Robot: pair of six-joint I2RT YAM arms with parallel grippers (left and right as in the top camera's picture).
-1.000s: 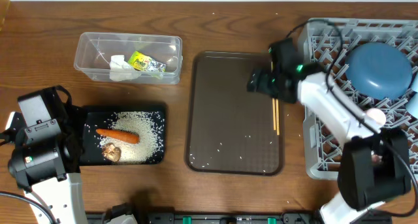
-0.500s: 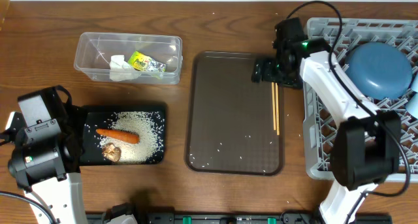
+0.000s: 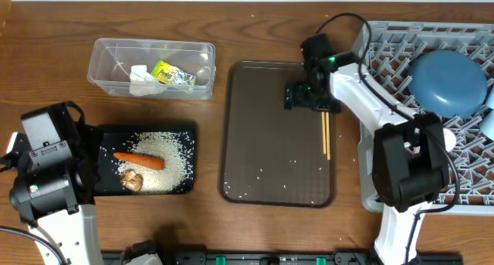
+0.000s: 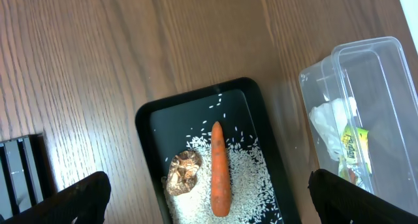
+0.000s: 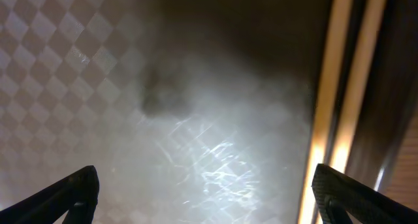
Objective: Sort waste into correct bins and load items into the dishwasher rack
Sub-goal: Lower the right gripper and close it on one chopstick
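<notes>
My right gripper [image 3: 302, 96] hangs open over the upper right of the brown serving tray [image 3: 262, 103], just left of the chopsticks' top end. The wooden chopsticks [image 3: 326, 134] lie along the tray's right side, and in the right wrist view the chopsticks [image 5: 339, 100] run past the right finger, nothing between the jaws. The left gripper [image 4: 209, 204] is open above the black tray [image 4: 147, 119], which holds rice [image 4: 251, 185], a carrot [image 4: 220, 172] and a brown lump [image 4: 184, 173]. A clear tub [image 3: 108, 64] holds the tissue [image 3: 141, 80] and wrapper [image 3: 171, 74].
The grey rack [image 3: 386, 56] fills the right side with a blue bowl [image 3: 448, 81] in it. The left arm [image 3: 46, 168] sits at the left table edge. A few rice grains lie scattered on the serving tray's lower part.
The right arm's forearm has swung left but is still partly over the rack; its gripper moved slightly left and lower, staying over the tray's upper right. The left arm has not moved.
</notes>
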